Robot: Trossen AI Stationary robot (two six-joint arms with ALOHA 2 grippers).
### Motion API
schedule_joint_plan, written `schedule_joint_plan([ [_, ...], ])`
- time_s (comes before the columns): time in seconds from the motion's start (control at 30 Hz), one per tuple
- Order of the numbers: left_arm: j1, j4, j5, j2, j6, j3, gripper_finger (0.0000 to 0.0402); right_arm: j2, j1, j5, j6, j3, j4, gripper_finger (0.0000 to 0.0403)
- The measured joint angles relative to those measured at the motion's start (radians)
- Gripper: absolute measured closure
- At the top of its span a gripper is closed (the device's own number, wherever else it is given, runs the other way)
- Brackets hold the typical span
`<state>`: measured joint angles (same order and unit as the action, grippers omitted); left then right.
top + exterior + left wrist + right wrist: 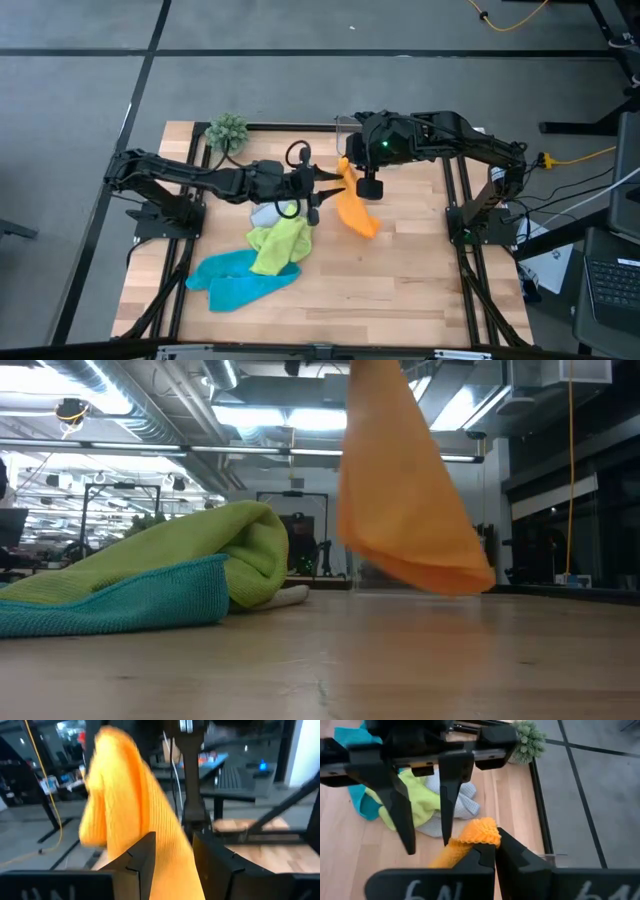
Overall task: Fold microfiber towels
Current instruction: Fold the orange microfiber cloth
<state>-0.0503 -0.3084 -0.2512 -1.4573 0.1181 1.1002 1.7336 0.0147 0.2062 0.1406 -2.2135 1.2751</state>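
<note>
The orange towel [354, 208] hangs above the table [400, 270], its top corner clenched between the right gripper [495, 851] fingers, the rest drooping clear of the wood. The left gripper [172, 855] fingers stand parted around the hanging edge (not visibly pinching it). Beyond those fingers, the lime green towel [280, 245], turquoise towel [235, 280] and grey towel [451, 807] lie heaped together.

The thin pinch could slip under the cloth's weight, or the left fingers could close on too little edge. The towel's top is cut off in the low view, and the grey one is largely buried.
</note>
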Motion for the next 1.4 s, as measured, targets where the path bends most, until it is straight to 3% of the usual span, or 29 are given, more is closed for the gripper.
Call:
schedule_joint_plan([
  [0.53, -0.017, -0.116, -0.073, -0.002, 0.103, 0.001, 0.0278, 0.000, 0.000, -0.039, -0.004, 0.000, 0.049, 0.0402],
  [0.77, 0.004, -0.033, -0.058, -0.002, 0.084, 0.001, 0.0278, 0.000, 0.000, -0.050, -0.001, 0.000, 0.018, 0.0402],
  [1.0, 0.018, 0.074, 0.113, -0.002, 0.007, 0.001, 0.0278, 0.000, 0.000, -0.050, 0.022, 0.000, -0.014, 0.0402],
  [1.4, 0.005, 0.303, 0.125, -0.002, -0.084, 0.000, 0.0278, 0.000, 0.000, -0.006, 0.025, 0.000, -0.023, 0.0402],
])
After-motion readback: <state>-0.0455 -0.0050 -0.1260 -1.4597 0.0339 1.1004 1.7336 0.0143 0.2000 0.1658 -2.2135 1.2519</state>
